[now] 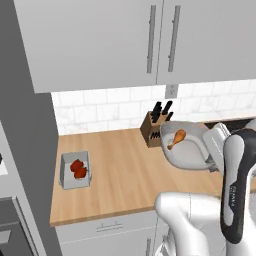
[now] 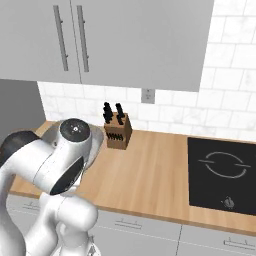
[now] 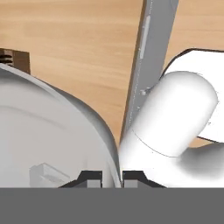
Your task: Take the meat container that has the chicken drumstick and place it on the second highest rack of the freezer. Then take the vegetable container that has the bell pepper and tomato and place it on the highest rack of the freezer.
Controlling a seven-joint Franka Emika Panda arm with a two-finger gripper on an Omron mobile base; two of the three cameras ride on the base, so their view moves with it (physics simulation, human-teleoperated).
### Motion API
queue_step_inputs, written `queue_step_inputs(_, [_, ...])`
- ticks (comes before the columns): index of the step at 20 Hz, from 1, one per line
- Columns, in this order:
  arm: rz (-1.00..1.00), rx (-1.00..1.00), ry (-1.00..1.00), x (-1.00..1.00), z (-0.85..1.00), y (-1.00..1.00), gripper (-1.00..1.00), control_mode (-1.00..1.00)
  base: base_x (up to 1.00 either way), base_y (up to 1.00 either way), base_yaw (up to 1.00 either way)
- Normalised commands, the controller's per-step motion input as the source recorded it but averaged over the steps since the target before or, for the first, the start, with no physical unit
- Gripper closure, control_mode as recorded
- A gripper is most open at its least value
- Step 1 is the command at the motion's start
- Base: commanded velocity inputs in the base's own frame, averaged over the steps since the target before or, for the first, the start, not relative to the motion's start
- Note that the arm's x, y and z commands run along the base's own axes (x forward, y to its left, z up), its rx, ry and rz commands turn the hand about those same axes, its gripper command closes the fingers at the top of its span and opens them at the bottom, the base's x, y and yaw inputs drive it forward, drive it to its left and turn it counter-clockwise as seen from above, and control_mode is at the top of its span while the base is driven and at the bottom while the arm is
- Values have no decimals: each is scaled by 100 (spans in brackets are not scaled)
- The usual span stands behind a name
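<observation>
The meat container (image 1: 187,145), a pale grey tray, hangs tilted above the right part of the wooden counter (image 1: 125,175). The orange-brown chicken drumstick (image 1: 177,138) lies inside it. My gripper (image 1: 210,158) is at the tray's right rim. In the hand view the gripper (image 3: 112,178) is shut on that rim, with the container's wall (image 3: 52,131) to the left of the fingers. The vegetable container (image 1: 64,174) rests on the counter's left end and holds the bell pepper and tomato (image 1: 78,169). The freezer (image 1: 22,130) is out of view.
A knife block (image 1: 152,129) stands against the tiled wall just behind the lifted tray. Wall cabinets (image 1: 150,40) hang over the counter. A black cooktop (image 2: 222,175) lies to the right. My own arm (image 2: 60,165) hides most of the tray in the right base view.
</observation>
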Motion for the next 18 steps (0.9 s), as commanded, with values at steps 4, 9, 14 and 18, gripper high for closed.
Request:
queue_step_inputs(4, [1,0,-4,-88,87,3,100,-100,0,0,0])
queue_step_inputs(9, [0,-1,-14,-78,45,16,100,100,-20,6,0])
queue_step_inputs(14, [0,0,0,0,0,0,100,100,-100,63,2])
queue_step_inputs(18, [0,0,0,0,0,0,100,100,-100,25,35])
